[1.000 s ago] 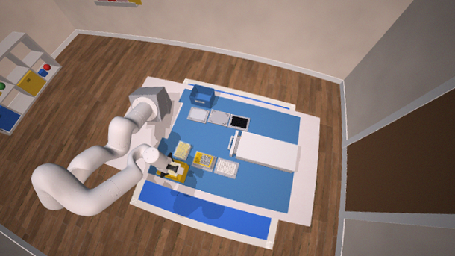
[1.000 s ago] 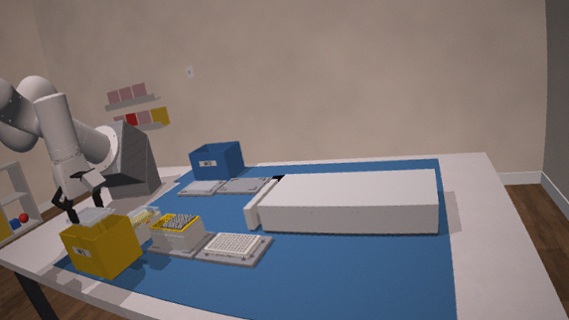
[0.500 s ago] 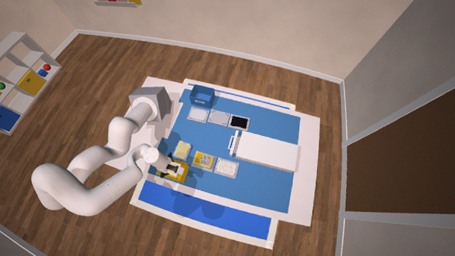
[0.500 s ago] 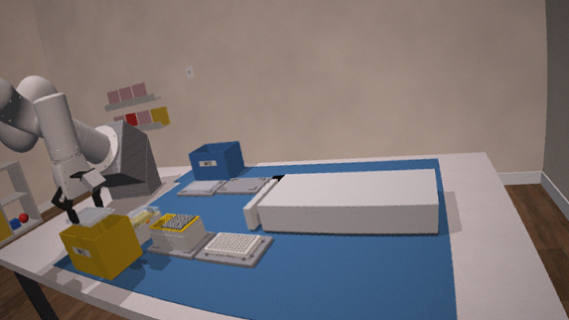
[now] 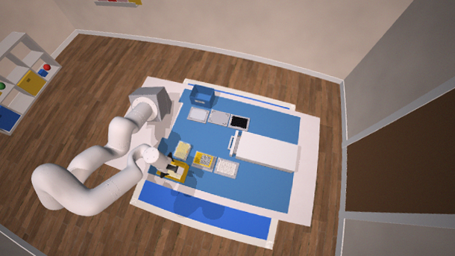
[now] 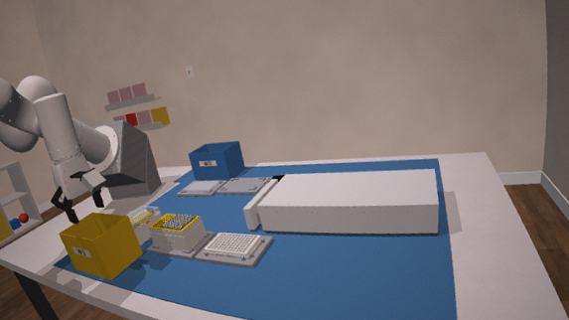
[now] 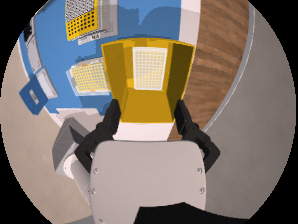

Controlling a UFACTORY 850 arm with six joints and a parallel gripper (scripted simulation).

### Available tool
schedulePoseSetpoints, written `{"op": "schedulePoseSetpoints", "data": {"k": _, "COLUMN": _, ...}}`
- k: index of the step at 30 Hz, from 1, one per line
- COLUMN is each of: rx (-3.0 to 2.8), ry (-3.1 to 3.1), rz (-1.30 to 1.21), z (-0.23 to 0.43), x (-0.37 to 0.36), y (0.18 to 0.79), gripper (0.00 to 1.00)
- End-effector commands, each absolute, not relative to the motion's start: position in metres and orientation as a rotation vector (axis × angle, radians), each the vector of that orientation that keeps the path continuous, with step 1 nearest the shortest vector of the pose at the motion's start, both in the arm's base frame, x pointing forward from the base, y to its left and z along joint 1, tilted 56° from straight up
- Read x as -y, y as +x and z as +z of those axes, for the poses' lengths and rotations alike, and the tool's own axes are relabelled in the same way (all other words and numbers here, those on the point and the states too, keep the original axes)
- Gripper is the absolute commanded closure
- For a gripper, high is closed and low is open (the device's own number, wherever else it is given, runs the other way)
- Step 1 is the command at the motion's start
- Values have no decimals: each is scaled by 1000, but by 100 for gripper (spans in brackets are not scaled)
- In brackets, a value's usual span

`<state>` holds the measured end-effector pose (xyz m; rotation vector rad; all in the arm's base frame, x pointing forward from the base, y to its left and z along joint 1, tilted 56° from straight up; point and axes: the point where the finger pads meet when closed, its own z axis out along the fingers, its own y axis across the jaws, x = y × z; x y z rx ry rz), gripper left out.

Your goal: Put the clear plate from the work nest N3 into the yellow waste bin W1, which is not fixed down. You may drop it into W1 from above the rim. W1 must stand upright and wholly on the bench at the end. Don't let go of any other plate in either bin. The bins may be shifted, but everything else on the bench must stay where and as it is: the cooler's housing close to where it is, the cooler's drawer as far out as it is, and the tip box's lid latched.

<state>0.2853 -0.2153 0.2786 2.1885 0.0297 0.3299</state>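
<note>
White cooler dominates the blue-matted bench, w/ yellow waste bin W1 upright at abt 9 o'clock from it, near the bench edge. Gripper hangs just above W1's rim, fingers spread wide, gripping nothing. Clear plate lies flat inside W1, directly below the gripper & apart from it; wrist view shows its long axis running 12-to-6, away from the fingers.

Even, soft overhead light, faint shadows, sharp frames, fisheye-warped wrist view with black corners.
</note>
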Motion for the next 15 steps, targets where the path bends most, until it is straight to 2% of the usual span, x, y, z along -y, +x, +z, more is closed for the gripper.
{"op": "schedulePoseSetpoints", "data": {"k": 1, "rx": -30, "ry": 2188, "rz": 331, "z": 279, "x": 215, "y": 286, "gripper": 0}}
{"op": "schedulePoseSetpoints", "data": {"k": 15, "rx": -29, "ry": 2188, "rz": 331, "z": 274, "x": 207, "y": 289, "gripper": 0}}
